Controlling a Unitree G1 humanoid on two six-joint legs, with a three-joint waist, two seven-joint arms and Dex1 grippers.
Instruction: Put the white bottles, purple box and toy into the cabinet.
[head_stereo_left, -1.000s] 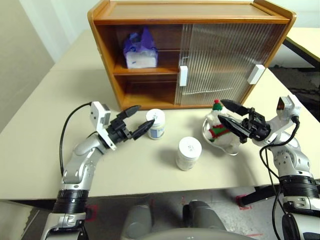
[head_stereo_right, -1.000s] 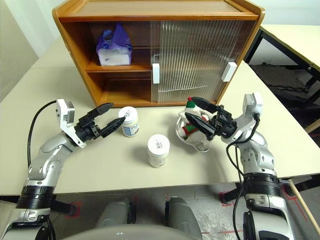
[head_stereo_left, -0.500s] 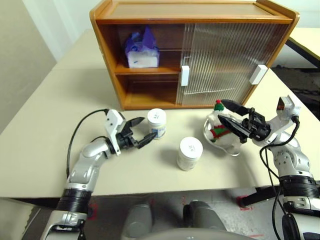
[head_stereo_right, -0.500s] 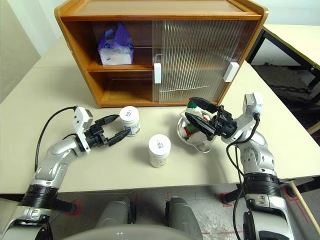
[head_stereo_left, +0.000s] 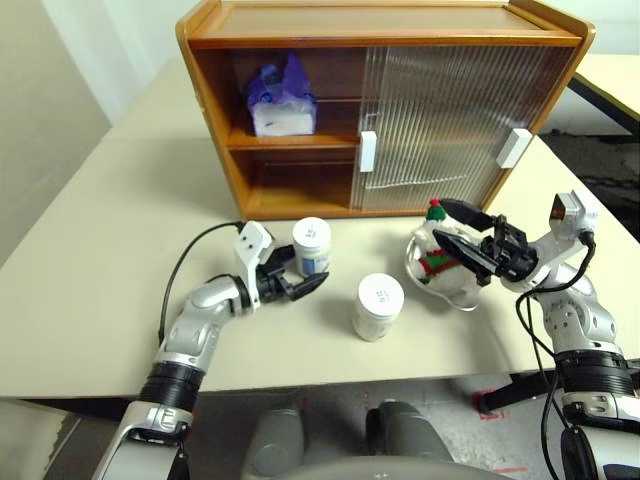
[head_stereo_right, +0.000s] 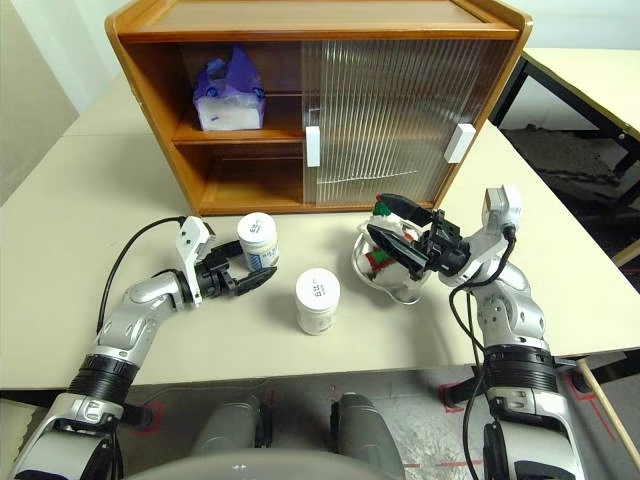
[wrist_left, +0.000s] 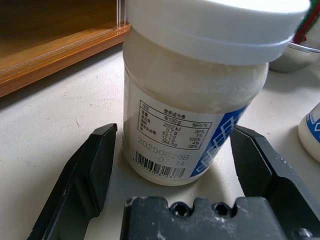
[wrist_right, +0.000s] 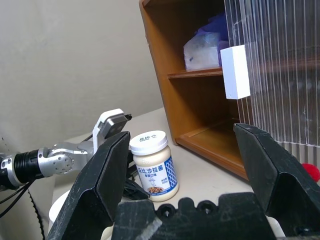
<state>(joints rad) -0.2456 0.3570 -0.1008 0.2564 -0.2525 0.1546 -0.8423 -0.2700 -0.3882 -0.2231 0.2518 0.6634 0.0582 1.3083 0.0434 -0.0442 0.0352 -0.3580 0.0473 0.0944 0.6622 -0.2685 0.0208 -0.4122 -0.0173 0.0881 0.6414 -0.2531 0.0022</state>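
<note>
**White bottles on the table, left gripper spread around one**

White bottles, two squat plastic jars with wide white screw caps and blue-printed labels, stand on the beige table (head_stereo_left: 80, 300) in front of the orange-brown wooden cabinet (head_stereo_left: 380, 105). The far bottle (head_stereo_left: 311, 246) sits between the black fingers of the left gripper (head_stereo_left: 297, 277), whose jaws stand wide with a gap on each side of the jar. The near bottle (head_stereo_left: 378, 306) stands apart, closer to the table edge. The lilac tissue pack (head_stereo_left: 281, 100) rests on the cabinet's upper shelf, left side. The fluffy white toy with red hat (head_stereo_left: 434, 250) lies in a shiny metal bowl (head_stereo_left: 455, 285). The right gripper (head_stereo_left: 460, 232) hovers over it, fingers spread, holding nothing.
</note>
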